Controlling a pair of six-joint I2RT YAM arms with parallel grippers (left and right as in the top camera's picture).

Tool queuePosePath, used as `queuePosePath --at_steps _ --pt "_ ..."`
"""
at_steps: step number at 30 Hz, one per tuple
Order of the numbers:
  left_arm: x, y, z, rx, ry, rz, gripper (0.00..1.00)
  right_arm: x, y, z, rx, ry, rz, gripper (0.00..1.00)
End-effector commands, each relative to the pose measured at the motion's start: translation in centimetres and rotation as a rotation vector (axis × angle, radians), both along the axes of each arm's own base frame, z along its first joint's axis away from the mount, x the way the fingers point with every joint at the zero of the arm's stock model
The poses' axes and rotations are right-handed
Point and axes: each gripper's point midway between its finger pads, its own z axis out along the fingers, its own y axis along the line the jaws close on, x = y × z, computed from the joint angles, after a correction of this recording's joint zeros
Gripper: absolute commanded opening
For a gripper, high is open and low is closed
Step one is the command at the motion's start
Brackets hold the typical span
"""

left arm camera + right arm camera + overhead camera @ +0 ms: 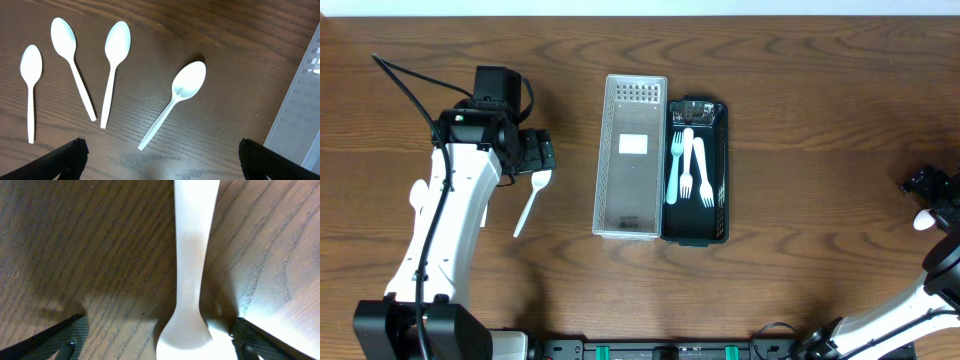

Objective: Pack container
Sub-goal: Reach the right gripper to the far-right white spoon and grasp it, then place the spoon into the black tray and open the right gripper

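We're over the table [800, 80]. The left gripper [162, 147] hangs wide open with nothing in it, above four white spoons [176, 97] lying loose on the wood. Three fan out together. The fourth lies apart, nearer the clear tray [300, 115]. From overhead, that clear tray sits mid-table, touching the black tray [724, 170] alongside it. In the black one we see a few forks [700, 165] lying lengthwise. Far out at the table's edge, the right gripper [157, 332] is low over a white utensil [192, 255]. Its fingers [55, 340] are spread on either side of the handle, not clamped on it. What kind of utensil it is, we can't tell.
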Motion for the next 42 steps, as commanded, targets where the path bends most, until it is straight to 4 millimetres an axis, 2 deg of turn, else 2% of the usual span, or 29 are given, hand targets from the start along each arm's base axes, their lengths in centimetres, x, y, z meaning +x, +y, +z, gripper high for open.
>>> queuePosePath --at_steps 1,4,5,19,22,24,28,31,33,35,38,40,42 --pt "0.3 0.3 1.0 0.003 -0.030 0.019 0.98 -2.4 2.3 -3.4 0.095 0.092 0.005 0.82" --pt "0.3 0.3 1.0 0.003 -0.030 0.019 0.98 -2.3 2.5 -3.4 0.110 0.083 0.006 0.56" --pt "0.3 0.3 1.0 0.003 -0.030 0.019 0.98 -2.3 2.6 -3.4 0.115 0.082 0.007 0.50" --pt "0.3 0.3 1.0 0.003 -0.030 0.019 0.98 -2.1 3.3 -3.4 0.152 0.065 0.010 0.45" --pt "0.3 0.3 1.0 0.003 -0.030 0.019 0.98 -2.2 3.8 -3.2 0.174 0.070 -0.033 0.33" --pt "0.3 0.3 1.0 0.003 -0.029 0.019 0.98 -2.1 3.9 -2.8 0.175 0.063 -0.038 0.33" --pt "0.3 0.3 1.0 0.003 -0.029 0.019 0.98 -0.6 4.0 -0.5 0.130 0.016 -0.006 0.34" --pt "0.3 0.3 1.0 0.003 -0.029 0.019 0.98 1.5 4.5 2.9 0.070 -0.055 0.045 0.34" --pt "0.3 0.3 1.0 0.003 -0.030 0.019 0.98 3.2 5.7 6.1 0.028 -0.108 0.099 0.33" --pt "0.3 0.3 1.0 0.003 -0.029 0.019 0.98 4.8 7.9 9.4 -0.005 -0.157 0.171 0.33" --pt "0.3 0.3 1.0 0.003 -0.029 0.019 0.98 6.7 12.7 13.6 -0.035 -0.224 0.298 0.33" --pt "0.3 0.3 1.0 0.003 -0.029 0.019 0.98 7.8 17.0 16.0 -0.041 -0.276 0.391 0.33" --pt "0.3 0.3 1.0 0.003 -0.029 0.019 0.98 8.5 21.4 17.5 -0.035 -0.317 0.478 0.33"
